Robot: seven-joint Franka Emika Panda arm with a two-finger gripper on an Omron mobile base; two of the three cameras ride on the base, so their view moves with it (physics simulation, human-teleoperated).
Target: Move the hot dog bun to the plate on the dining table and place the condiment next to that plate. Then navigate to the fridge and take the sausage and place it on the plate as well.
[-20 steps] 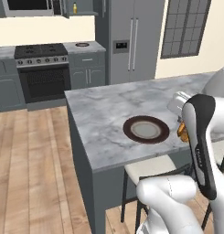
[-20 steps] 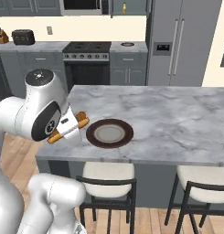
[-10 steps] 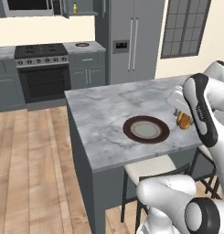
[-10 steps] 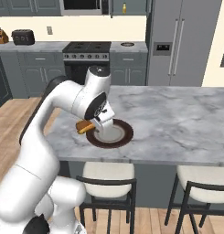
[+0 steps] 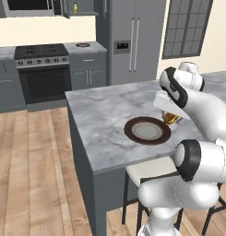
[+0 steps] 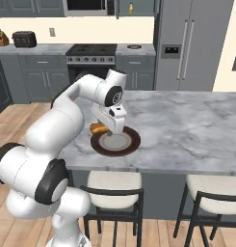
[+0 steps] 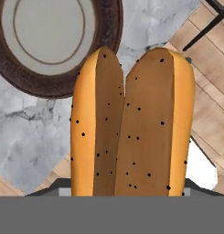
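A seeded hot dog bun (image 7: 131, 123) sits in my gripper (image 5: 170, 115), which is shut on it; the bun hides the fingertips in the hand view. The dark-rimmed plate (image 5: 129, 132) lies on the grey marble dining table (image 5: 100, 115). The bun (image 5: 169, 119) hangs just beside the plate's near rim, over the table's edge. From the right base view the bun (image 6: 97, 128) pokes out left of the gripper (image 6: 108, 127), next to the plate (image 6: 96, 146). In the hand view the plate (image 7: 109, 32) is past the bun's far end.
The steel fridge (image 5: 128, 41) stands behind the table, with a stove (image 5: 40, 69) to its left. A small yellow bottle (image 5: 75, 8) stands on a high shelf. Two stools (image 6: 114, 185) (image 6: 216, 193) are tucked under the table's near side.
The arm has swung the bun in from beyond the table's side to the plate's rim. The plate has stayed put.
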